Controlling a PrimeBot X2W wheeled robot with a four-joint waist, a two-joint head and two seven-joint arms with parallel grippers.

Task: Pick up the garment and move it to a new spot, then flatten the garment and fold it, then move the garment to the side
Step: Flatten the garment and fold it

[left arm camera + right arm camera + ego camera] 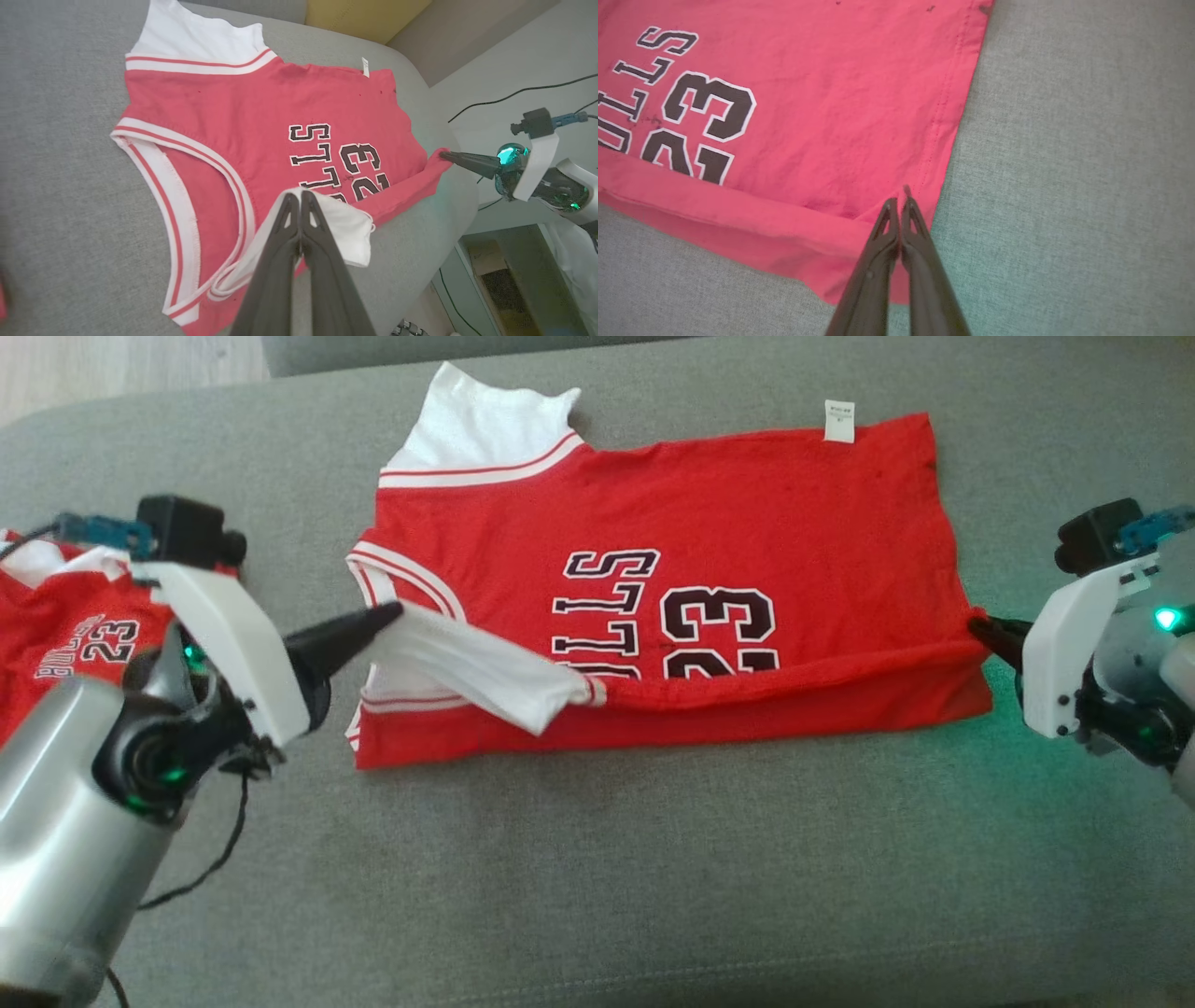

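Observation:
The garment (709, 532) is a red jersey with white sleeves and black "BULLS 23" lettering, lying flat across a grey couch seat. Its near edge is lifted and folded over toward the far side. My left gripper (394, 610) is shut on the white sleeve (485, 672) at the garment's left end; the left wrist view shows its fingers (299, 200) pinching that white cloth (345, 228). At the right end my right gripper (977, 625) is shut on the red hem corner, with its tips (900, 204) closed on the folded hem (822, 228).
The grey couch seat (597, 859) stretches wide in front of the garment. A second red "23" jersey (75, 625) lies at the far left behind my left arm. A thin black cable (219, 859) hangs from the left wrist. Floor and cables (514, 93) lie beyond the couch's right end.

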